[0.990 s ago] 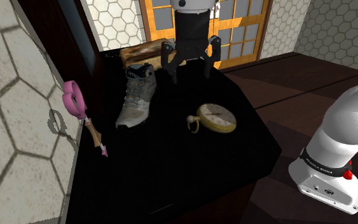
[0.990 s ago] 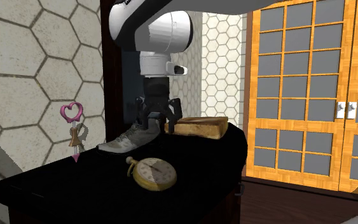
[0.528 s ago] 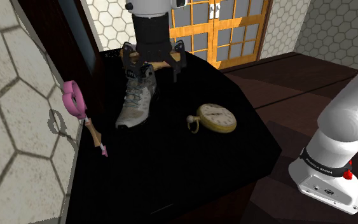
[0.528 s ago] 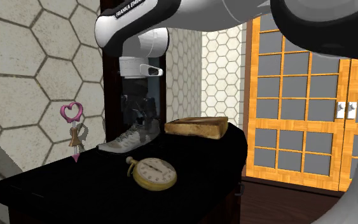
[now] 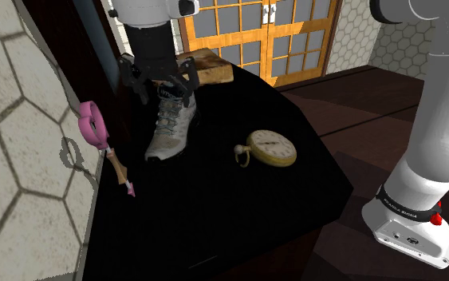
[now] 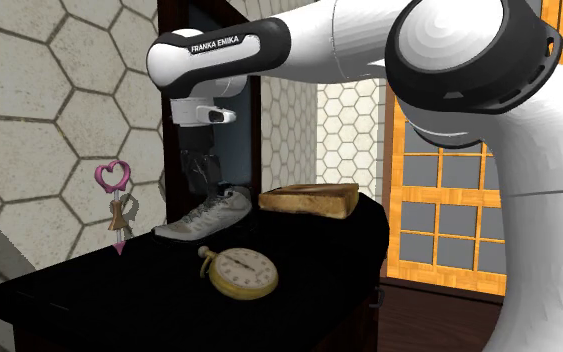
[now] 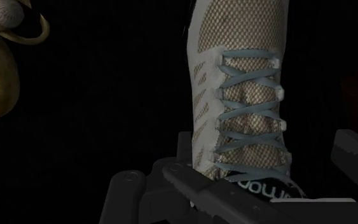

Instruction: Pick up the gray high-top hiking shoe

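Though shoulder view's gripper (image 5: 160,88) masks shoe (image 5: 169,134) collar, wrist view shows tongue lettering (image 7: 266,188).

A brass-coloured pocket watch (image 5: 272,148) lies face up on the black table (image 5: 214,227), at about three o'clock from the table's middle in the shoulder view. At nine o'clock, a pink heart-topped trinket (image 5: 95,132) leans against the hexagon-tiled wall (image 5: 19,152), pointed tip down. At twelve o'clock a brown toast-like slab (image 5: 213,65) rests at the far edge, with orange-framed glazed doors (image 5: 298,36) beyond.
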`<state>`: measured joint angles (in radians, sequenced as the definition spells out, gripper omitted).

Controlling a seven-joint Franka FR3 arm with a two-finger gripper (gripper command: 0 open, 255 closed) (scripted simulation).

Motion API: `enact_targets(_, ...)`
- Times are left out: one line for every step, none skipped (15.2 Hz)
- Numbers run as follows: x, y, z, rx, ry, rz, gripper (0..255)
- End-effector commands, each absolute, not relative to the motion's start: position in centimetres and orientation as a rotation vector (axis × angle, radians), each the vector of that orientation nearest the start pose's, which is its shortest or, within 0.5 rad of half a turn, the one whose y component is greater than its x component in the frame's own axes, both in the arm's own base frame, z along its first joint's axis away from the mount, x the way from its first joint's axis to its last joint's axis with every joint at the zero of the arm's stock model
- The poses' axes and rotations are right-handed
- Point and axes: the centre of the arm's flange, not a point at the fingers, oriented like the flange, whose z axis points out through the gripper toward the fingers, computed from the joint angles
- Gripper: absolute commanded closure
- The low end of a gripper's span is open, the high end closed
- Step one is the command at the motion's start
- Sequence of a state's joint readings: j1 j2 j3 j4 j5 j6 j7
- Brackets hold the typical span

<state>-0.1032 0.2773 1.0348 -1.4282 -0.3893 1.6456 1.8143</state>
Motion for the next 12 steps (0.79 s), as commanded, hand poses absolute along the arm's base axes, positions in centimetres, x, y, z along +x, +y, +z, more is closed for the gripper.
enact_targets(45.5, 41.8, 59.7, -2.784, 1.342, -0.255, 0)
enact_targets(45.5, 41.8, 59.2, -2.784, 1.342, -0.255, 0)
enact_targets(45.5, 41.8, 58.6, -2.784, 1.342, -0.255, 0)
enact_targets(45.5, 41.8, 58.1, -2.784, 1.342, -0.255, 0)
enact_targets(45.5, 41.8, 57.8, -2.784, 1.342, -0.255, 0)
enact_targets(45.5, 41.8, 57.8, -2.784, 1.342, -0.255, 0)
enact_targets(45.5, 41.8, 57.8, -2.784, 1.342, -0.255, 255)
enact_targets(45.5, 41.7, 57.7, -2.784, 1.342, -0.256, 255)
enact_targets(45.5, 41.8, 57.7, -2.784, 1.342, -0.255, 255)
enact_targets(45.5, 41.8, 57.8, -2.784, 1.342, -0.256, 255)
enact_targets(45.5, 41.8, 57.7, -2.784, 1.342, -0.256, 255)
enact_targets(45.5, 41.8, 57.7, -2.784, 1.342, -0.255, 255)
